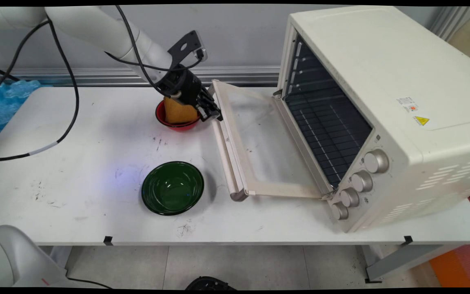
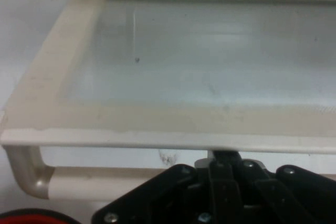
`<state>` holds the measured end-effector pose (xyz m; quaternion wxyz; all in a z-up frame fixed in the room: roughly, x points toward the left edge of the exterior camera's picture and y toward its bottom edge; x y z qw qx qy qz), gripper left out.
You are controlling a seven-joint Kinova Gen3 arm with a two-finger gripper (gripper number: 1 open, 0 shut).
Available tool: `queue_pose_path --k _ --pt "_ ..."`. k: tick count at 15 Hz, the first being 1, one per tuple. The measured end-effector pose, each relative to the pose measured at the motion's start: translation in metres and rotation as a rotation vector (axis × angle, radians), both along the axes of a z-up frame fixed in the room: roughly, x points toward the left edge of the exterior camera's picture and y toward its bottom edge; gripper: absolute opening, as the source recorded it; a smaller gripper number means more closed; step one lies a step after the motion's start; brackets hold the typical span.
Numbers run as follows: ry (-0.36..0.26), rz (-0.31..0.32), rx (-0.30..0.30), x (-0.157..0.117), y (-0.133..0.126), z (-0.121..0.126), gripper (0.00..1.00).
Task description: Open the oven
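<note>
Gripper: the black two-finger gripper (image 1: pixel 209 111) hangs low at the far end of the oven door's handle, just beside the red bowl. In the hand view only its linkage shows at the bottom edge, so I cannot tell how its fingers stand or whether it holds anything.
Oven: the cream-white metal toaster oven (image 1: pixel 382 102) stands on the right of the white table (image 1: pixel 76 171), with its glass-paned door (image 1: pixel 259 143) let fully down and its wire rack bare.
Handle: the cream bar handle (image 2: pixel 105 179) along the door's front edge lies right before the gripper in the hand view.
Red bowl: the small red bowl (image 1: pixel 165 120) holds an upright tan, bread-like piece (image 1: pixel 176 112), partly hidden behind the gripper.
Green bowl: a dark green glass bowl (image 1: pixel 172 188) sits well apart on the table's near side, nothing in it.
Progress: the door is already down and nothing lies inside the oven; the tan piece remains in its bowl.
</note>
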<state>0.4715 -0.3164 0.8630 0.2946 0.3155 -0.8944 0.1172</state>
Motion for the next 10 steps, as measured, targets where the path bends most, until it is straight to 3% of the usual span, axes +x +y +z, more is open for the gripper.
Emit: queue_pose_path --k 10 --pt "-0.024 -0.022 -0.012 0.02 0.022 0.038 0.0"
